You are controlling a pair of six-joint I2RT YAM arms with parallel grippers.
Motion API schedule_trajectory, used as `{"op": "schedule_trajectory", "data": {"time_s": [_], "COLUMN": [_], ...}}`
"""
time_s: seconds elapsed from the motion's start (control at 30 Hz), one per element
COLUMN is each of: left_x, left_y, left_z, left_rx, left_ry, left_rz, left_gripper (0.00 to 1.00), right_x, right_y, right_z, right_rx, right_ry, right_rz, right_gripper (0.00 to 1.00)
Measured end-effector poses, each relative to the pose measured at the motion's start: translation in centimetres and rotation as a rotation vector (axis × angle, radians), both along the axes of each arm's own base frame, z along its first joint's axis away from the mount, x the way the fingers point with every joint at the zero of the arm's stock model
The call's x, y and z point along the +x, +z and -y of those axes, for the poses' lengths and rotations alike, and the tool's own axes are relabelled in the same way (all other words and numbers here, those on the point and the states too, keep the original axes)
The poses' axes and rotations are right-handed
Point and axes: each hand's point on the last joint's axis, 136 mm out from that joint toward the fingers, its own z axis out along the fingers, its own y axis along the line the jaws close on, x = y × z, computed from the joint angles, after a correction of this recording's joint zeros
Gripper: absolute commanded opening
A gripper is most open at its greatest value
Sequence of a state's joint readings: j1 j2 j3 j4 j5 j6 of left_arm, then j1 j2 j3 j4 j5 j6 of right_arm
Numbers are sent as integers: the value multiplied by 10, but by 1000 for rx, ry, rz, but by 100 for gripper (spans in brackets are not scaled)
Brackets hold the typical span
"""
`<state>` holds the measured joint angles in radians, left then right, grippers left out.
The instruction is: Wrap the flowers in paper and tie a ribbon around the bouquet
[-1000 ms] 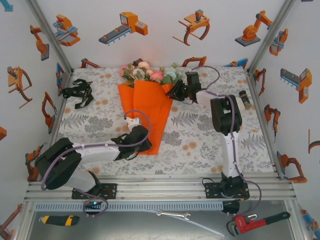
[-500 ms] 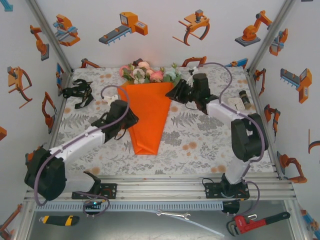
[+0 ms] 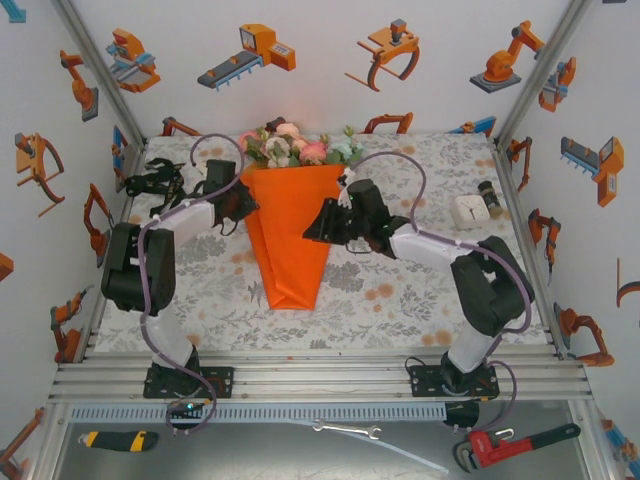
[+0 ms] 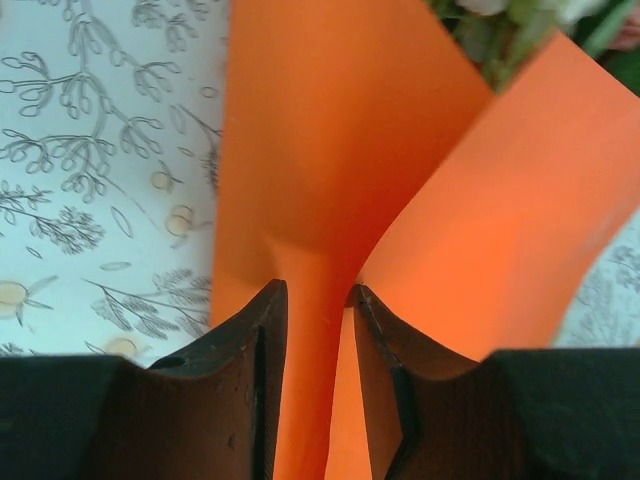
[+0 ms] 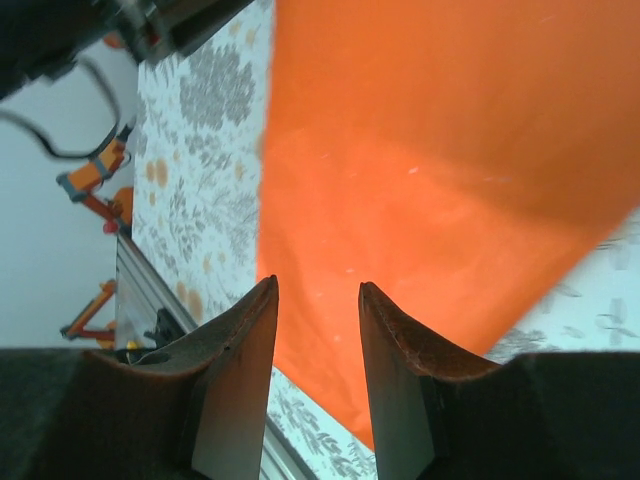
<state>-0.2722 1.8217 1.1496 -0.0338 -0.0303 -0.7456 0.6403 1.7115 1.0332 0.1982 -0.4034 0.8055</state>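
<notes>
The bouquet [image 3: 293, 232] lies mid-table as a narrow orange paper cone, tip toward the arms. The flowers [image 3: 296, 146], pink, white and pale blue, stick out of its wide far end. My left gripper [image 3: 247, 207] sits at the cone's left upper edge. In the left wrist view its jaws [image 4: 315, 290] stand open with a raised fold of the paper [image 4: 330, 180] running between them. My right gripper [image 3: 313, 229] is at the cone's right edge, open [image 5: 315, 285] well above the paper [image 5: 440, 150], nothing held. The black ribbon [image 3: 155, 184] lies bunched at the far left.
A small white clock [image 3: 466, 210] and a dark little object [image 3: 489, 195] stand at the right back. Below the table's front rail lie a yellow knife [image 3: 118, 439], a spanner [image 3: 346, 430] and a red pipe wrench [image 3: 512, 445]. Walls close in left, right and back.
My left gripper swung from the cone's near tip up to its left upper edge. My right gripper came from beside the flowers to the right edge. The paper was already folded into a cone.
</notes>
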Motion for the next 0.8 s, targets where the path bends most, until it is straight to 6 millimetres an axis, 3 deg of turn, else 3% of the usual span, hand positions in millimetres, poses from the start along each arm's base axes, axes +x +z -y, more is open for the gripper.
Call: {"op": "schedule_trajectory", "data": {"time_s": [0.1, 0.2, 0.33, 0.43, 0.57, 0.63, 0.8], "left_x": [2, 4, 4, -4, -30, -48, -106], "left_y": [-20, -22, -7, 23, 76, 93, 105], "left_z": [-14, -22, -20, -19, -22, -23, -4], "left_rx": [-11, -36, -53, -53, -67, -78, -78], "left_ry": [18, 18, -19, -44, -59, -71, -157], "left_rz": [-46, -55, -24, 32, 146, 187, 216], "left_gripper": [33, 33, 36, 37, 36, 36, 35], "right_x": [-20, -40, -57, -57, -54, -53, -62], "right_y": [-15, -38, -60, -61, -57, -55, -56], "right_z": [-22, -38, -41, -35, -25, -24, -32], "right_rx": [-19, -61, -123, -159, -228, -245, -246], "right_ry": [63, 123, 169, 173, 171, 179, 220], "right_rz": [-17, -47, -82, -63, -13, 3, 15], "right_gripper": [39, 40, 41, 42, 42, 40, 32]}}
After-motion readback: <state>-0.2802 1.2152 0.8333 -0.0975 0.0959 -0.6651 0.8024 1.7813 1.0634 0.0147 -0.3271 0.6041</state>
